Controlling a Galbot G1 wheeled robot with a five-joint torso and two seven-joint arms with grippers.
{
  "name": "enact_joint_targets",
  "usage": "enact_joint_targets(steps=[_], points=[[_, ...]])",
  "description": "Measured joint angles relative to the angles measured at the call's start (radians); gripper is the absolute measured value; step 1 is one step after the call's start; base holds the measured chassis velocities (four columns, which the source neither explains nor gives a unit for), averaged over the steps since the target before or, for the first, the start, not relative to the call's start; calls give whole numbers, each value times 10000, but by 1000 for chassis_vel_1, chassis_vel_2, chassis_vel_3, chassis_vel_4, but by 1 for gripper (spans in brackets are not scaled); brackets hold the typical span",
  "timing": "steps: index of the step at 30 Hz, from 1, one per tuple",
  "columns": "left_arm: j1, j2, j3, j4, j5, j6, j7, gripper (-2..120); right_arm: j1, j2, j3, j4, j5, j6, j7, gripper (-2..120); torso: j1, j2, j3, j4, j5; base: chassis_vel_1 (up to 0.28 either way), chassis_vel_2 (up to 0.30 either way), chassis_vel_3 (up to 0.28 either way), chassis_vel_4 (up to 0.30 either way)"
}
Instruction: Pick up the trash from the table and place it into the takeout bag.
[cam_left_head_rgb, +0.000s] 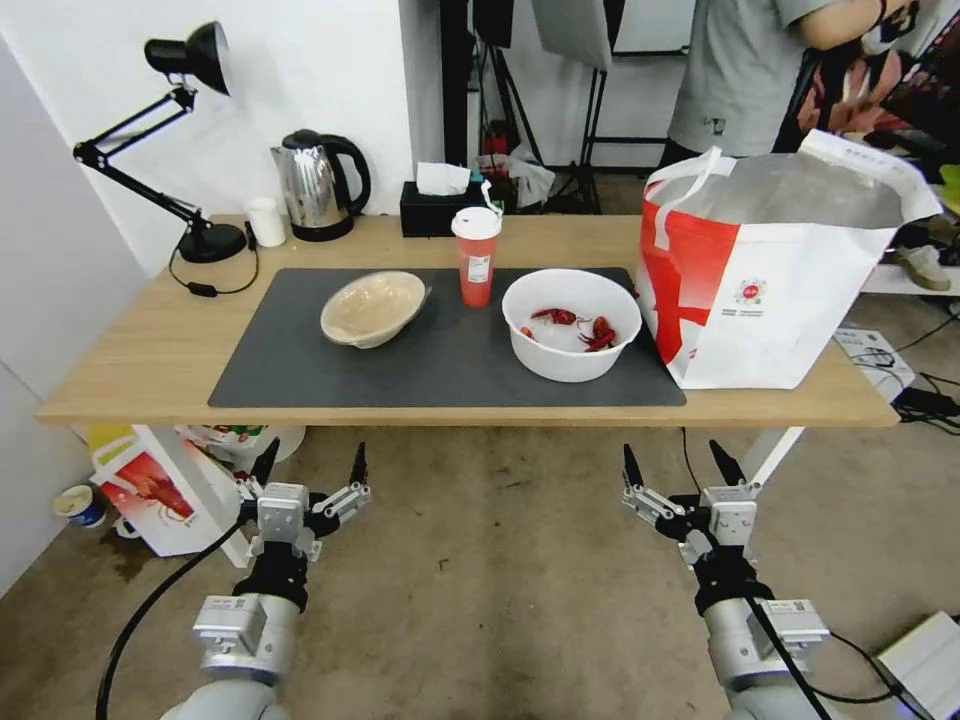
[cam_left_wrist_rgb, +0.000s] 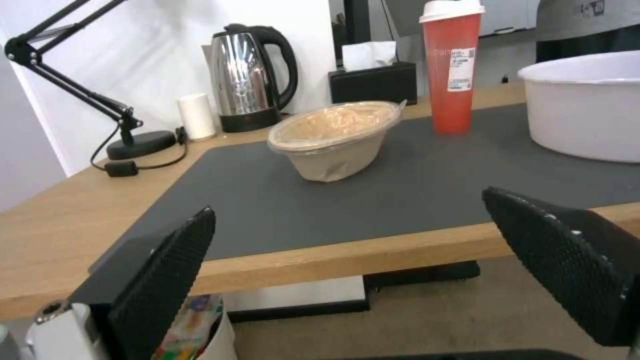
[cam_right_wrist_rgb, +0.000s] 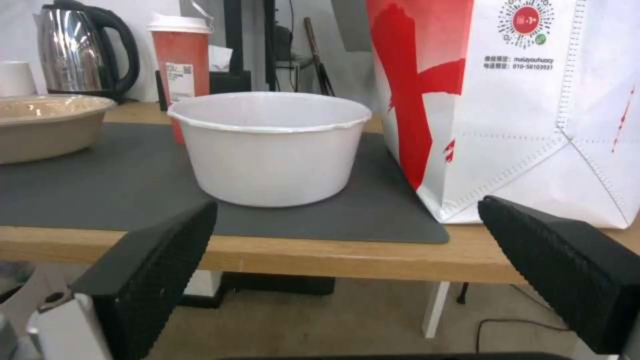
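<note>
Head view: on the long light-wood table (cam_left_head_rgb: 130, 370), a dark grey rectangular mat (cam_left_head_rgb: 440, 370) carries a tilted beige shallow bowl (cam_left_head_rgb: 373, 308), an upright red drink cup with white lid (cam_left_head_rgb: 476, 256) and a white round plastic bowl with red crayfish shells (cam_left_head_rgb: 571, 323). The large white-and-red takeout bag (cam_left_head_rgb: 770, 270) stands open-mouthed just beside it. Both end effectors, left (cam_left_head_rgb: 310, 465) and right (cam_left_head_rgb: 683, 467), hang released below the table's near edge.

Left wrist view: the beige bowl (cam_left_wrist_rgb: 337, 137) leans, with bare mat around it.

Right wrist view: the white bowl (cam_right_wrist_rgb: 270, 145) stands near the bag (cam_right_wrist_rgb: 533, 110).
</note>
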Motion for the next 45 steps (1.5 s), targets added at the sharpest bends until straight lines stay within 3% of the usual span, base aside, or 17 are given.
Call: enact_joint_targets(steps=[25,29,37,45], points=[[0,0,0,0,0,0,0,100,12,-20,-23,0,0,7,16,100,0,-2,0,-2,0,0,0,0,0],[0,0,0,0,0,0,0,100,337,-499,-689,92,-33,477,532,100,-1,-1,0,0,2,0,0,0,0],[0,0,0,0,0,0,-1,100,1613,-2394,-3266,493,-247,2376,2569,100,0,0,0,3,1,0,0,0,0],[0,0,0,0,0,0,0,100,1542,-2759,-3579,1131,-377,2528,2302,100,0,0,0,-1,1,0,0,0,0]])
